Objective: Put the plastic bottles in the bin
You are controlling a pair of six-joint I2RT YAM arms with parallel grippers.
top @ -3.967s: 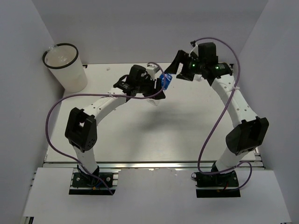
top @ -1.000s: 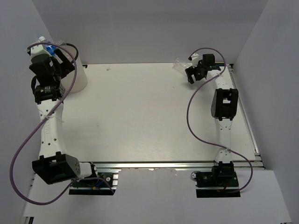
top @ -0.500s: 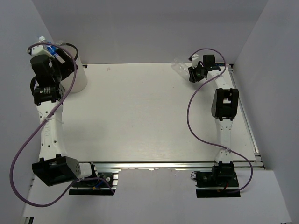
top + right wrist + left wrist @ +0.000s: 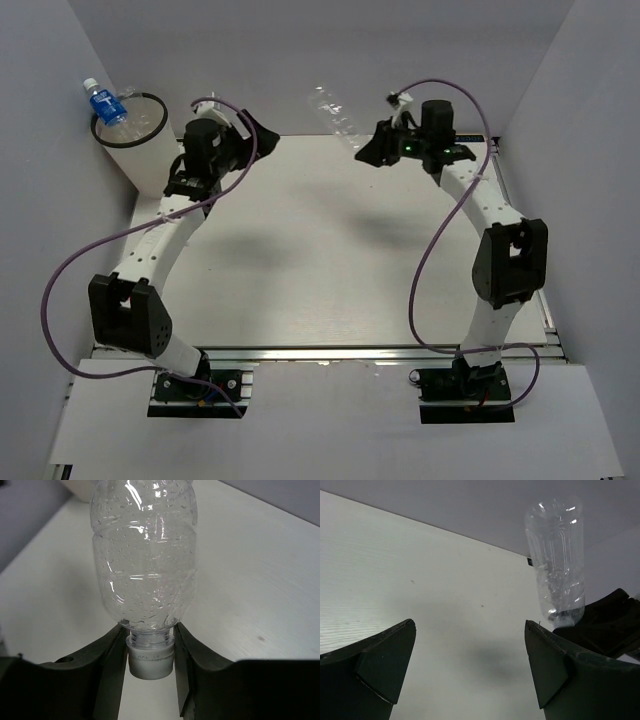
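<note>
The white bin (image 4: 152, 165) stands at the table's far left corner. A clear bottle with a blue label (image 4: 104, 103) sticks out tilted over its left rim, cap outward. My left gripper (image 4: 262, 130) (image 4: 470, 625) is open and empty, just right of the bin and pointing towards the right arm. My right gripper (image 4: 368, 150) (image 4: 150, 650) is shut on the neck of a clear unlabelled bottle (image 4: 333, 108) (image 4: 143, 555) (image 4: 555, 565), just above its white cap (image 4: 150, 659). The bottle is held up off the table at the back, its base pointing left.
The white table (image 4: 330, 260) stretches between the two arms, with grey walls close behind and at both sides. Purple cables loop off each arm.
The left gripper has left the bin and swung right, leaving the blue-labelled bottle at the rim. The right gripper has shut on the clear bottle and lifted it up and left.
</note>
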